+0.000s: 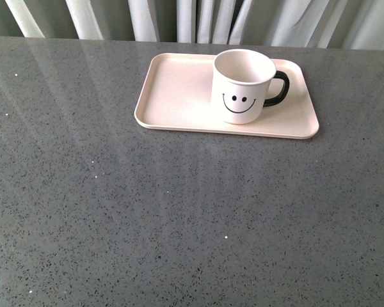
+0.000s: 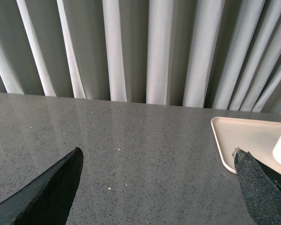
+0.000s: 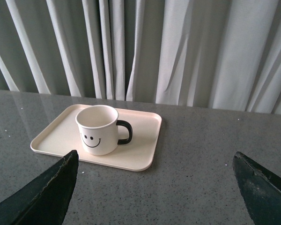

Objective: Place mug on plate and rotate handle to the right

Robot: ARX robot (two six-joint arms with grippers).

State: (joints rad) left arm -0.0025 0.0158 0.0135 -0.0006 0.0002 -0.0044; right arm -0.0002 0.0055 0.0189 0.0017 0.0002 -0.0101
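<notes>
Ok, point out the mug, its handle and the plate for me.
mug (image 1: pixel 242 89), front view, white side above the smiley.
handle (image 1: pixel 281 88), front view, black loop's outer curve.
plate (image 1: pixel 173 89), front view, bare floor left of the mug.

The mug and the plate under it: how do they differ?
The mug is white, tall and round, with a black smiley face and a black handle; the plate is pale pink, flat, rectangular and plain. The plate is much wider than the mug. Both are empty and upright.

White smiley mug (image 1: pixel 242 86), pink plate (image 1: pixel 173 96)
</notes>
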